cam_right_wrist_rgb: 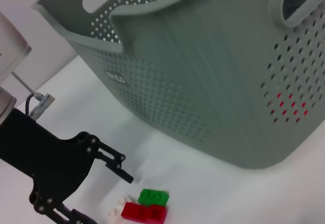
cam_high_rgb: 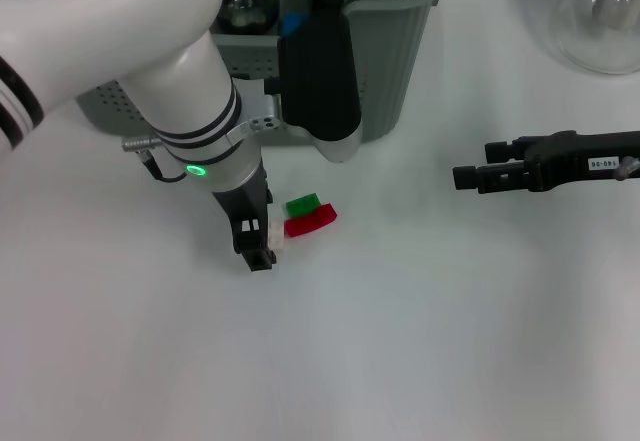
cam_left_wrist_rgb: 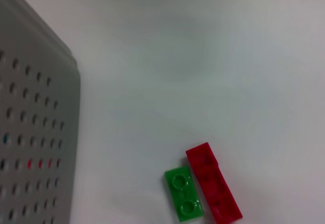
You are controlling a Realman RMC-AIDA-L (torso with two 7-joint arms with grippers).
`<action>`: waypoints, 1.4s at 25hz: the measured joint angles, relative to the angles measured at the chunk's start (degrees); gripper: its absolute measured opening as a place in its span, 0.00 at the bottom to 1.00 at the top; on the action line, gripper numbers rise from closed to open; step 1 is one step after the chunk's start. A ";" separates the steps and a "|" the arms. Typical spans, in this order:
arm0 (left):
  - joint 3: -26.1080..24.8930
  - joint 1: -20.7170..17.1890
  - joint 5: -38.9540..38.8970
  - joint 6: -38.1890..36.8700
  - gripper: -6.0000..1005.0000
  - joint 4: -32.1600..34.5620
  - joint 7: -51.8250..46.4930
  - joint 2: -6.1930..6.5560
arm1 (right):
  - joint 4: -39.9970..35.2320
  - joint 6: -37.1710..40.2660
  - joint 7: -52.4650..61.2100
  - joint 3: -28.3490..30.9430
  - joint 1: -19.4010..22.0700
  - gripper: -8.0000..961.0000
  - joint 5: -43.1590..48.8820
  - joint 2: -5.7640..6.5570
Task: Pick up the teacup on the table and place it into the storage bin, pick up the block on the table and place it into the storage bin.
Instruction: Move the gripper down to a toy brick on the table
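Observation:
Three small blocks lie on the white table in front of the storage bin (cam_high_rgb: 395, 71): a green one (cam_high_rgb: 302, 204), a red one (cam_high_rgb: 312, 221) and a small white one (cam_high_rgb: 277, 237). My left gripper (cam_high_rgb: 258, 251) is down at the table right beside them. The right wrist view shows it open (cam_right_wrist_rgb: 101, 198), with the white block (cam_right_wrist_rgb: 117, 209) by its fingertips and the green (cam_right_wrist_rgb: 154, 197) and red (cam_right_wrist_rgb: 144, 212) blocks just past them. The left wrist view shows the green block (cam_left_wrist_rgb: 184, 194), the red block (cam_left_wrist_rgb: 213, 188) and the bin wall (cam_left_wrist_rgb: 30, 148). No teacup is in view. My right gripper (cam_high_rgb: 470, 174) hovers idle at the right.
A clear glass flask (cam_high_rgb: 602, 21) stands at the back right. Dark and blue things (cam_high_rgb: 292, 23) show inside the bin, partly hidden by my left arm (cam_high_rgb: 170, 71). The bin (cam_right_wrist_rgb: 203, 82) stands close behind the blocks.

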State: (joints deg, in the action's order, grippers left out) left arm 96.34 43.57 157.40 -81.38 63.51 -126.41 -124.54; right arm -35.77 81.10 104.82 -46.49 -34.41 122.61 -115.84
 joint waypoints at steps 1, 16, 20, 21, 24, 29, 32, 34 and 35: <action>0.01 0.25 -0.02 0.19 0.76 -0.29 -0.03 0.00 | 0.00 0.00 -0.01 0.00 0.01 0.99 -0.01 0.00; 0.87 2.03 -0.48 0.42 0.69 -1.86 -0.15 -0.09 | -0.07 -0.23 -0.14 0.00 0.31 0.99 -0.01 0.00; 0.81 3.42 -0.48 0.69 0.67 -3.87 -0.10 -0.09 | -0.15 -0.26 -0.19 0.00 0.31 0.99 0.00 0.01; 0.81 3.57 -0.48 0.71 0.67 -4.16 -0.04 -0.09 | -0.15 -0.29 -0.21 0.00 0.31 0.99 0.00 0.04; 0.86 3.81 -0.47 0.76 0.65 -4.53 0.27 -0.10 | -0.13 -0.35 -0.22 0.00 0.31 0.99 0.00 0.09; 0.94 4.33 -1.01 0.79 0.65 -5.30 0.51 -0.15 | -0.10 -0.37 -0.23 0.00 0.31 0.99 0.00 0.09; 1.12 4.64 -1.71 0.82 0.65 -5.85 0.64 -0.17 | -0.09 -0.41 -0.23 0.00 0.31 0.99 0.00 0.09; 1.15 4.65 -1.79 0.94 0.65 -5.88 0.79 -0.18 | -0.09 -0.41 -0.24 0.00 0.31 0.99 0.00 0.09; 1.15 4.65 -1.82 0.97 0.65 -5.92 0.85 -0.18 | -0.07 -0.41 -0.23 0.00 0.31 0.99 0.00 0.09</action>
State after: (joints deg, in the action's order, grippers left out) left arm 97.48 48.22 155.59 -80.41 57.59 -125.56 -124.72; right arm -35.84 80.68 104.59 -46.49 -34.10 122.61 -115.75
